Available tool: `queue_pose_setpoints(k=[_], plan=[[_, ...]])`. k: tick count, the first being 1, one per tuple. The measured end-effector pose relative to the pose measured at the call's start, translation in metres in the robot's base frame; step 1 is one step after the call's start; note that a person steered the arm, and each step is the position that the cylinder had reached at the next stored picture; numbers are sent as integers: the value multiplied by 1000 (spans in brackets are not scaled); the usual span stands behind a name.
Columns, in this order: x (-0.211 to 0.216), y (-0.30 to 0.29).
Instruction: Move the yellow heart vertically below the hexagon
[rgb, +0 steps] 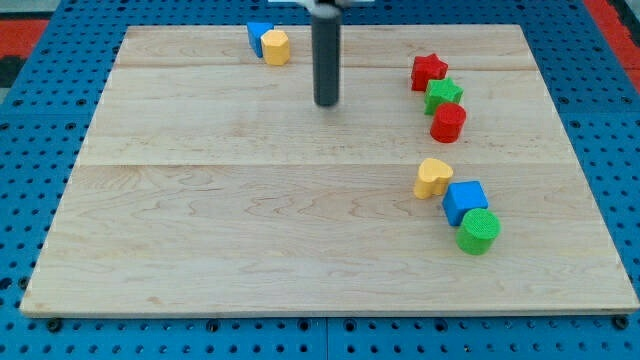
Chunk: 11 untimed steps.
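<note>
A: Where is the yellow heart (432, 178)?

B: Right half of the worktop (250, 230), touching the blue cube (465, 200); the green cylinder (478, 231) sits just below that.

A: And the hexagon?

B: The yellow hexagon (276, 47), top edge, against a blue block (258, 36). Heart is well to its right, so not yet below it.

A: The tool?

B: No gripper, only a rod. My tip (327, 103) stands between the groups, touching nothing. The whole leftward push remains, by my reading.
</note>
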<state>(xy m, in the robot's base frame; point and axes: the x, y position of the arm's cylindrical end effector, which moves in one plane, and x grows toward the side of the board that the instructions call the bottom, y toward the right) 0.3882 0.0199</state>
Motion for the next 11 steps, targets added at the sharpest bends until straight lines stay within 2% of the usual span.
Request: queue_pose_setpoints(k=[2,3,4,5,6,7,8,9,11], plan=[[24,93],[24,93],[43,99],[54,132],[76,134],[83,45],[99,-18],[149,-40],[152,38]])
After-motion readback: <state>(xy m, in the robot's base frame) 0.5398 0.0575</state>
